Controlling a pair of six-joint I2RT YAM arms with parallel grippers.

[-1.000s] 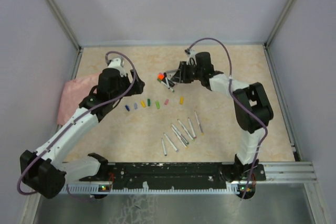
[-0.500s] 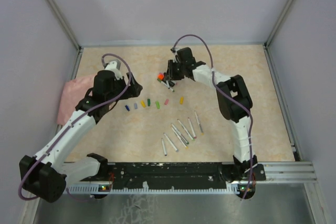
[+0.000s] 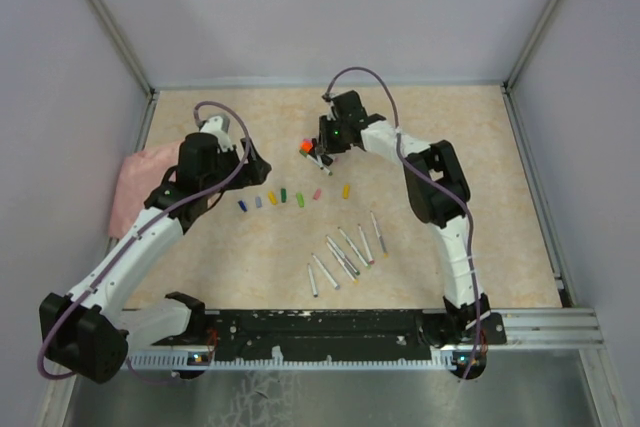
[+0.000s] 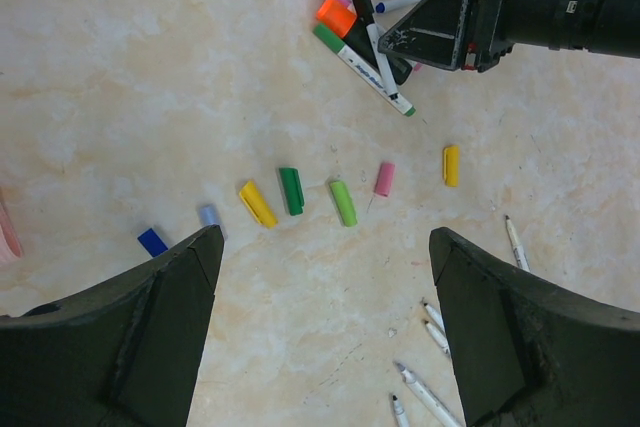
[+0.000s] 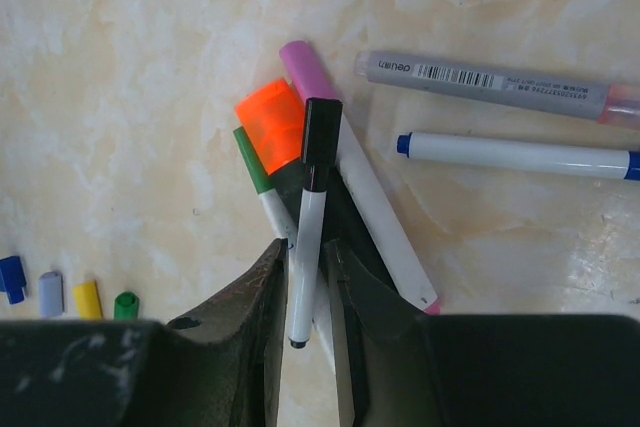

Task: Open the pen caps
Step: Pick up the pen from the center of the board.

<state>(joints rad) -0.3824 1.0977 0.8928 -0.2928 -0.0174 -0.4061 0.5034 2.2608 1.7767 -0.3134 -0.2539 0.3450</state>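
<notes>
A black-capped pen (image 5: 308,232) is sitting between the right hand's closing fingers, its cap on, over other capped pens (image 5: 480,152) that are lying at the far middle of the table (image 3: 480,147). Loose caps (image 4: 291,190) are lying in a row nearer the arms, below the left hand (image 4: 325,247), which is hovering with its fingers spread wide.

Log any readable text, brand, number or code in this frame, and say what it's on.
"deli" (small print, roughly read): brand word on the grey pen, right wrist view.
Barcode beside it on the same pen: digits too small to read.
White sticker on the right arm, left wrist view: too blurred to read.
Other pens and caps: no print readable.
</notes>
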